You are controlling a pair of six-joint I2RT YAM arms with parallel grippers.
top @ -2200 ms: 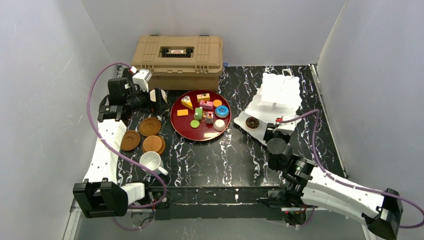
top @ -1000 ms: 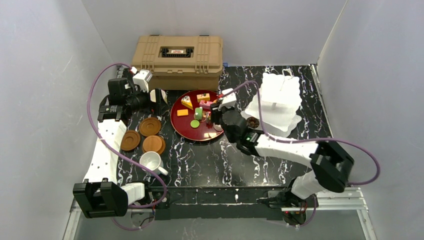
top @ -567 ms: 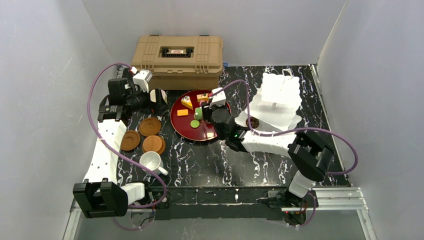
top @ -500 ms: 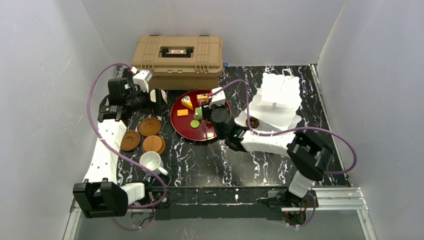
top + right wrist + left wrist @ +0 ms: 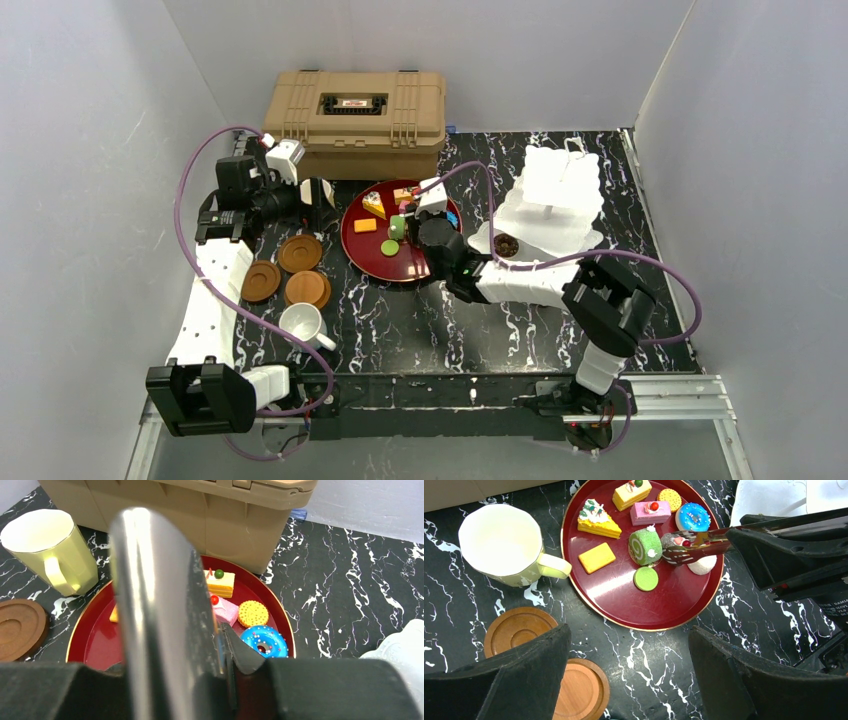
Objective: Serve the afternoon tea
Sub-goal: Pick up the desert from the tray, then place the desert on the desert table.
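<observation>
In my right gripper point(image 5: 425, 222) are metal tongs point(image 5: 696, 544), and the gripper is shut on their handles. The toothed tips of the tongs pinch a small dark cake with a red cherry point(image 5: 680, 542) on the red tray point(image 5: 624, 605). Around it lie a green roll point(image 5: 644, 545), a blue doughnut point(image 5: 693, 516), a pink slice point(image 5: 651, 512), a yellow wedge point(image 5: 596, 522) and other cakes. The white stand point(image 5: 548, 200) holds a chocolate doughnut point(image 5: 506, 244) on its bottom tier. My left gripper point(image 5: 629, 680) hangs open above the table near the saucers.
A pale-yellow mug point(image 5: 499, 545) stands left of the tray. Three brown saucers point(image 5: 300, 253) and a white mug point(image 5: 302, 324) sit at the front left. A tan case point(image 5: 355, 110) stands at the back, close behind the tray.
My right arm swung left from the stand's bottom tier to the tray, and the tongs closed on the dark cherry cake. The left arm stayed where it was.
</observation>
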